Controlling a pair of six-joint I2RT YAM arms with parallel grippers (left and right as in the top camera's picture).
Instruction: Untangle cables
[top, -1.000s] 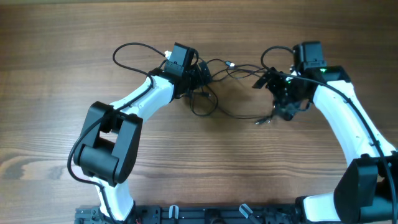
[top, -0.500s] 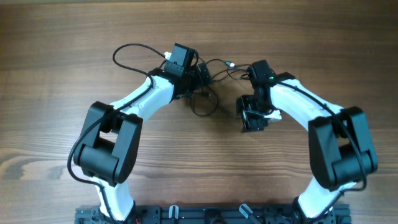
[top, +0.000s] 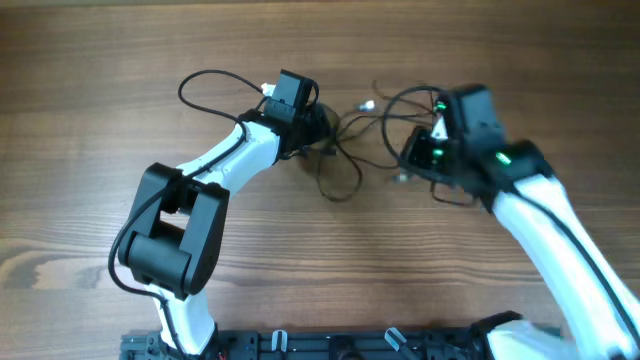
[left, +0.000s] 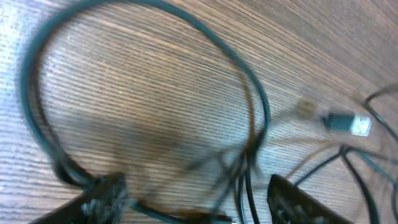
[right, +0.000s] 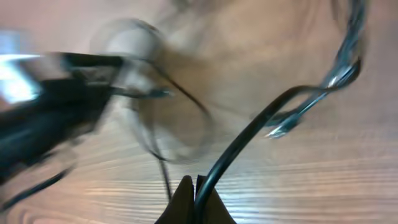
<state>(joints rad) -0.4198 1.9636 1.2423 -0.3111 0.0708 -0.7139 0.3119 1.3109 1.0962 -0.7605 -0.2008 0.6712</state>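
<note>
**Table** (top: 80, 60): brown wood grain, unchanged.

**Right arm** (top: 540, 215): this is the big change. Half a second ago it was folded, with its claw at 5 o'clock of the tangle. Now it reaches in stretched from the table's 5 o'clock corner. It is motion-blurred, and its head is at 3 o'clock of the tangle.

**Left arm** (top: 225, 160): same pose as before, coming in from 7 o'clock.

**Cables** (top: 345, 150): thin dark cords bunched at 12 o'clock of the table's middle, between the two claws. One loop sags further toward 6 o'clock than before.

**Left claw** (top: 318, 125): sits at the tangle's 9 o'clock edge. In the wrist view the fingers (left: 102, 196) stand wide apart with several strands running through the gap. Cannot tell whether the strands touch either finger.

**Right claw** (top: 418, 152): the wrist view is blurred. There the claw (right: 194, 194) is pinched tight on one black cord, which rises toward 1 o'clock.

**Plug** (top: 367, 103): silvery-white, on the table at 12 o'clock of the tangle, about where it lay before. In the left wrist view it (left: 348, 123) shows at 3 o'clock.
</note>
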